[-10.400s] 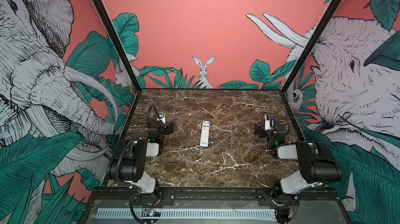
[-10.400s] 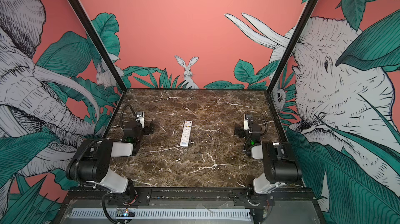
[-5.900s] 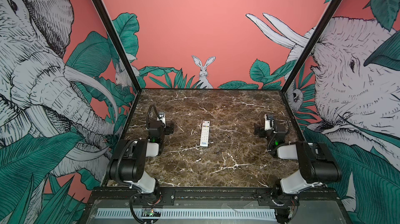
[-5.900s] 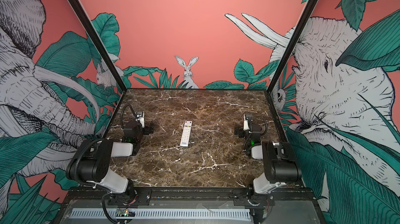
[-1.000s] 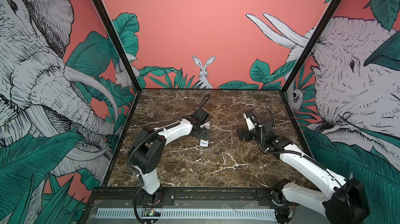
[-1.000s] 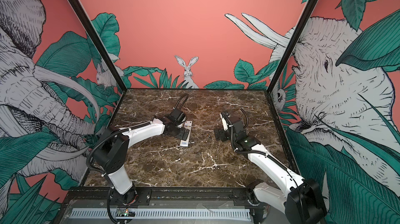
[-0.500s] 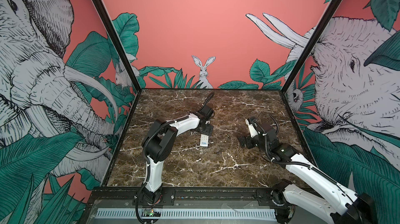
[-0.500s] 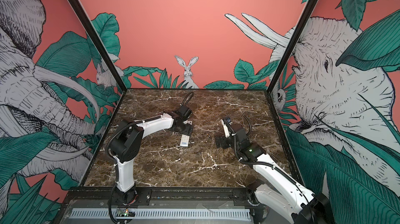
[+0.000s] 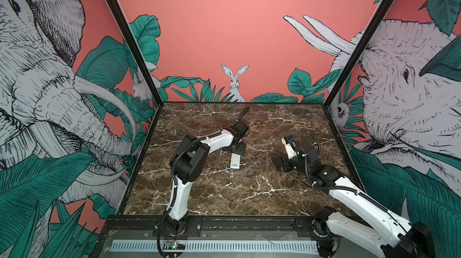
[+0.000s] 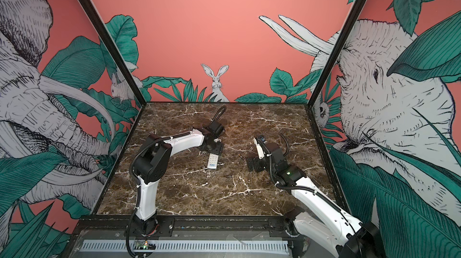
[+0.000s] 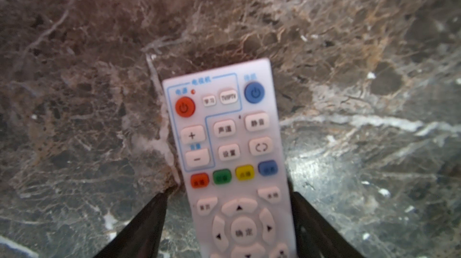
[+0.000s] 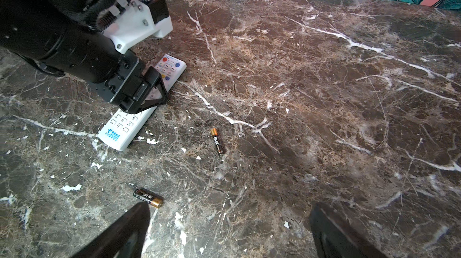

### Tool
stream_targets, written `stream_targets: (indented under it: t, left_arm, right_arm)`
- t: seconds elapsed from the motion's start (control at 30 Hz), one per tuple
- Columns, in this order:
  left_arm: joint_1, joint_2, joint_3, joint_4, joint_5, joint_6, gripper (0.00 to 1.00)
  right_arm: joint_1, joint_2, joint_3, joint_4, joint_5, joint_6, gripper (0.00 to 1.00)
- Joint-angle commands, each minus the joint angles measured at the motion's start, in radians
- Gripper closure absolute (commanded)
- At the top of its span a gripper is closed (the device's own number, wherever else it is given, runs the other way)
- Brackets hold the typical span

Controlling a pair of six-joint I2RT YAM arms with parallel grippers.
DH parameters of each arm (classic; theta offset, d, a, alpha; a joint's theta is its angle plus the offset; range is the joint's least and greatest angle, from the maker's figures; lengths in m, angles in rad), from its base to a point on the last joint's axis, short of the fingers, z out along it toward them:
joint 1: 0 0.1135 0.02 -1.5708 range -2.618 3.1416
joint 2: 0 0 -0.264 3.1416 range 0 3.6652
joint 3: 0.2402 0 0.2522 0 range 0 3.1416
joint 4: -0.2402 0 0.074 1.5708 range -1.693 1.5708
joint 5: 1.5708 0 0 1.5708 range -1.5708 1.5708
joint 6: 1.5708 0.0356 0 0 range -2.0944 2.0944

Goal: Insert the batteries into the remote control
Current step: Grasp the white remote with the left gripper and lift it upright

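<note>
The left claw (image 11: pixel 228 221) straddles the remote (image 11: pixel 224 144), button-side up on the bench (image 12: pixel 324 94), jaws apparently not yet gripping. It should centre before squeezing. The right claw (image 12: pixel 229 229) hangs spread near the batteries (image 12: pixel 217 142).

From my top view the left gripper (image 9: pixel 237 150) hides the remote control's (image 9: pixel 235 161) far end; the batteries (image 9: pixel 252 176) beside it are specks.

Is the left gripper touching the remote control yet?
Cannot tell: left wrist view shows left gripper fingers straddling the remote control, contact unclear.
</note>
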Motion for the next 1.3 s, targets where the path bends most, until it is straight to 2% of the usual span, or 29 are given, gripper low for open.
stream_targets:
  t: [0.0, 0.2, 0.43, 0.63, 0.93, 1.1, 1.27]
  left_arm:
    - [-0.004, 0.011, 0.026, -0.029, -0.014, -0.001, 0.29]
    - [-0.004, 0.003, 0.034, -0.021, 0.034, 0.033, 0.4]
    - [-0.002, -0.064, 0.0, 0.009, 0.053, 0.094, 0.45]
    - [0.032, -0.192, -0.061, 0.084, 0.154, 0.133, 0.45]
    - [0.207, -0.484, -0.316, 0.366, 0.616, 0.156, 0.46]
    - [0.281, -0.593, -0.403, 0.408, 0.881, 0.217, 0.49]
    - [0.289, -0.677, -0.464, 0.474, 1.029, 0.246, 0.52]
  right_arm:
    - [0.008, 0.01, 0.001, 0.012, -0.024, 0.0, 0.01]
    - [0.01, 0.024, -0.014, 0.047, -0.102, 0.011, 0.01]
    - [0.01, 0.038, -0.036, 0.104, -0.158, 0.026, 0.01]
    - [0.014, 0.084, -0.073, 0.264, -0.345, 0.05, 0.01]
    - [0.02, 0.227, -0.098, 0.588, -0.591, 0.154, 0.01]
    - [0.025, 0.289, -0.071, 0.691, -0.711, 0.157, 0.01]
    - [0.029, 0.376, 0.009, 0.749, -0.829, 0.198, 0.01]
